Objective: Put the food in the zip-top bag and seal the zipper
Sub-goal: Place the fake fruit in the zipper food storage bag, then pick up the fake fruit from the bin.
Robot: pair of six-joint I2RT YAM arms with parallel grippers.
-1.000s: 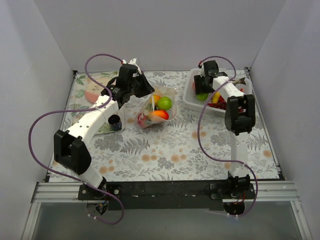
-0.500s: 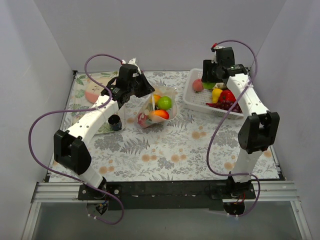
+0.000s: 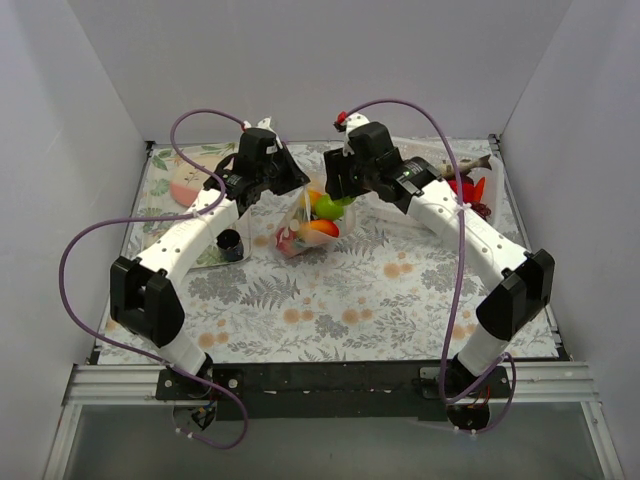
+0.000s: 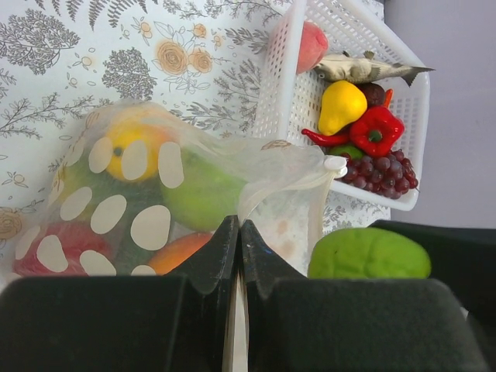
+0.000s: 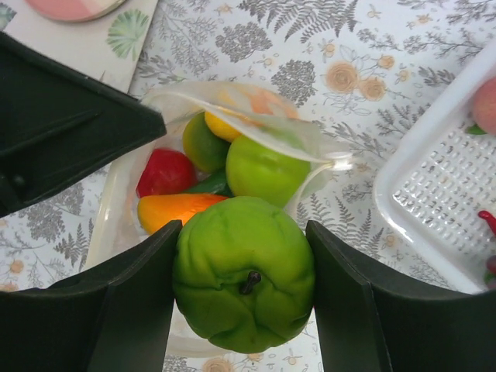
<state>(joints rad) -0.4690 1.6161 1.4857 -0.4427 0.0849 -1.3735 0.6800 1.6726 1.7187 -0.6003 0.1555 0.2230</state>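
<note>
Dotted bag open, green fruit above

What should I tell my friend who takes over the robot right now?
Left end effector: shut, pinching the zip-top bag by its edge, mouth open.
Right end effector: shut on a green fruit, just above the bag's mouth.
In the bag: a green apple plus red, orange and yellow pieces.
In the white basket: a red pepper, yellow pear, grapes and more.
Done: some food bagged.
Left: drop in the green fruit, bag the rest, press the zipper shut.
</note>
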